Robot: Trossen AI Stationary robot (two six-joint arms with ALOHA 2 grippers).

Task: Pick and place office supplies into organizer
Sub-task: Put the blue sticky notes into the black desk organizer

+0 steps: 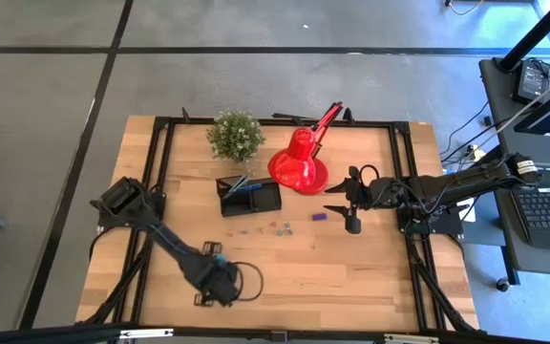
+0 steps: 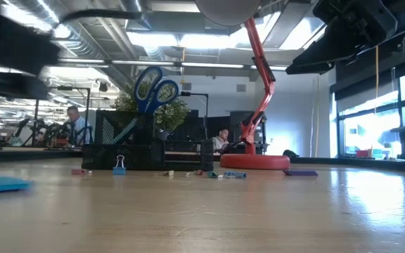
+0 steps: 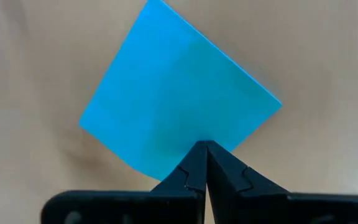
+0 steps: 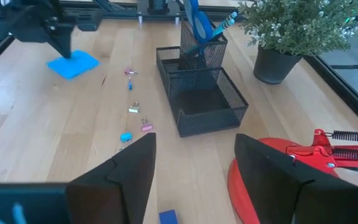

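Note:
A square blue sticky-note pad [image 3: 173,99] lies flat on the table near its front left. My left gripper [image 3: 204,146] points straight down over one edge of the pad, fingers shut; the right wrist view shows it [image 4: 66,51] above the pad [image 4: 73,64]. The black mesh organizer [image 1: 249,196] stands mid-table, with blue-handled scissors [image 2: 153,88] and a pen [image 4: 225,22] upright in its cup. Tiny clips [image 4: 132,109] and a purple piece [image 1: 319,217] lie loose on the wood. My right gripper [image 1: 344,198] hovers open beside the lamp, holding nothing. My left gripper's shut fingertips [image 3: 194,155] stand from above over the pad's edge [image 3: 166,168]. Whether they touch the pad, I cannot tell. The pad lies flat on the table.
A red desk lamp [image 1: 299,164] and a small potted plant [image 1: 235,134] stand behind the organizer. Black frame rails [image 1: 160,162] run along the table's sides. Bare wood spreads between the pad and the organizer. People sit in the room beyond the table.

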